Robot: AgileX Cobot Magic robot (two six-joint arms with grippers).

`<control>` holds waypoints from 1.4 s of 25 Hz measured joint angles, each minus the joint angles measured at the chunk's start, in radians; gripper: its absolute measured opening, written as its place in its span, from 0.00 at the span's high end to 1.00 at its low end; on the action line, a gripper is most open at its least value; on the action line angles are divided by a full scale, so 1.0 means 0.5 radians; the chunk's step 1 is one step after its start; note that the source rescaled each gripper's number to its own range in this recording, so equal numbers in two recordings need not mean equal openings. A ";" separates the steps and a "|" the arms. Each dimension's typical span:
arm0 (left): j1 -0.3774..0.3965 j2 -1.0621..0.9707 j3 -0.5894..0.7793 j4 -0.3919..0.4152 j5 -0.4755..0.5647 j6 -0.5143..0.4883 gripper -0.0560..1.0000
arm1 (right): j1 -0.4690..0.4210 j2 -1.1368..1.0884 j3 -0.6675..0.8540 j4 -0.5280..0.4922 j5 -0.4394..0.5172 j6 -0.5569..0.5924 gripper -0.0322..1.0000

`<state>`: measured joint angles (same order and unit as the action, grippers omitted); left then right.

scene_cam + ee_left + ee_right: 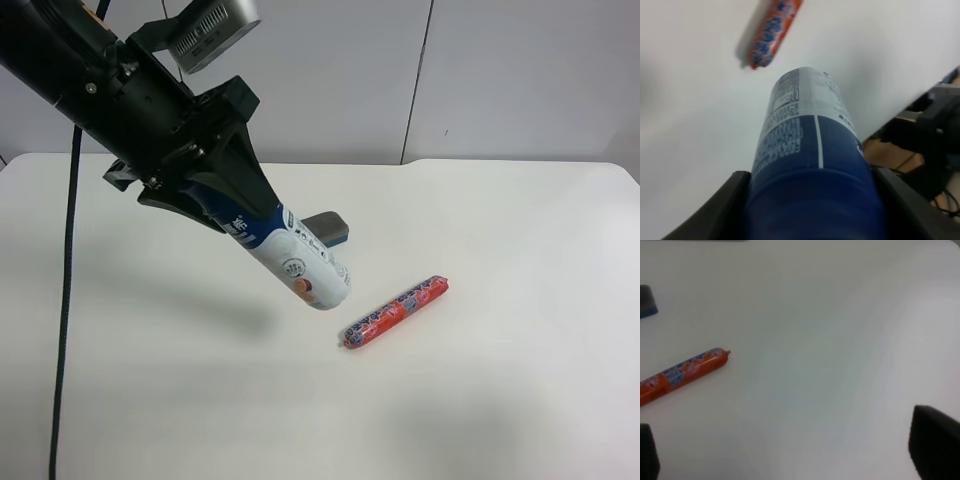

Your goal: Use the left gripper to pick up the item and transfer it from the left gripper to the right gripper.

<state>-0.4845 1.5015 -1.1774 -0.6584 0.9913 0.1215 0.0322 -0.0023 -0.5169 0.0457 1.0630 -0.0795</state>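
Observation:
My left gripper, on the all-black arm at the exterior high view's left, is shut on the white-and-blue bottle. It holds the bottle tilted in the air above the white table, white base end lowest, with a small orange mark near that end. The cap end is hidden inside the gripper. In the left wrist view the bottle fills the space between the black fingers. My right gripper is open and empty over bare table; its arm is out of the exterior high view.
A red-blue sausage stick lies on the table just right of the bottle's base; it also shows in the right wrist view. A grey-topped blue eraser sits behind the bottle. A black cable hangs at the left.

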 joint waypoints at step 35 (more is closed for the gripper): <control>0.000 0.132 0.000 -0.573 -0.159 0.348 0.95 | 0.000 0.428 -0.112 0.378 -0.018 -0.212 0.00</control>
<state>-0.4845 1.5673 -1.1774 -0.9451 0.9117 0.2954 0.0322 0.2115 -0.5728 0.2349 1.0540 -0.1856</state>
